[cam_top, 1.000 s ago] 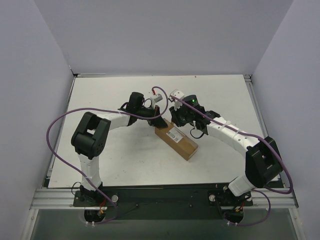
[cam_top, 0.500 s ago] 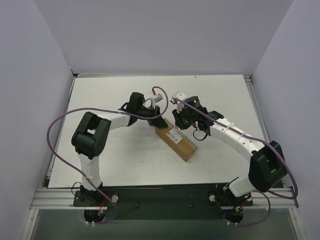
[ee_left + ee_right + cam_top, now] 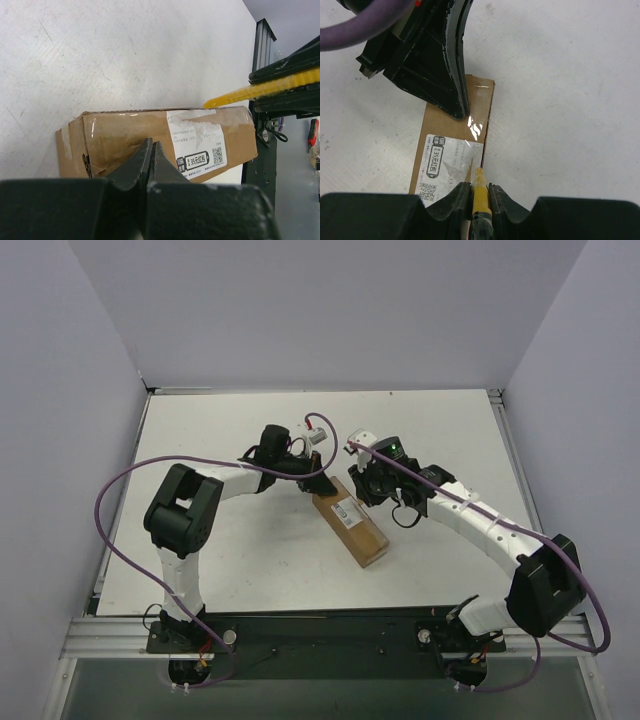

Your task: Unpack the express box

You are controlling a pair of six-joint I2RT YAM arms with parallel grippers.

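The express box is a brown carton with a white label, lying closed and taped near the table's middle. It also shows in the left wrist view and the right wrist view. My left gripper is shut and empty, its tips pressing on the box's top at one end. My right gripper is shut on the yellow utility knife. The knife tip sits at the label's edge, by the box's top side edge. The knife also shows in the left wrist view.
The white table is walled by grey panels on the left, back and right. A black rail runs along the near edge. Purple cables loop off both arms.
My right gripper with the knife has moved right and toward the near side along the box. The box has turned slightly, its near end swinging left. The left gripper has stayed on the box.
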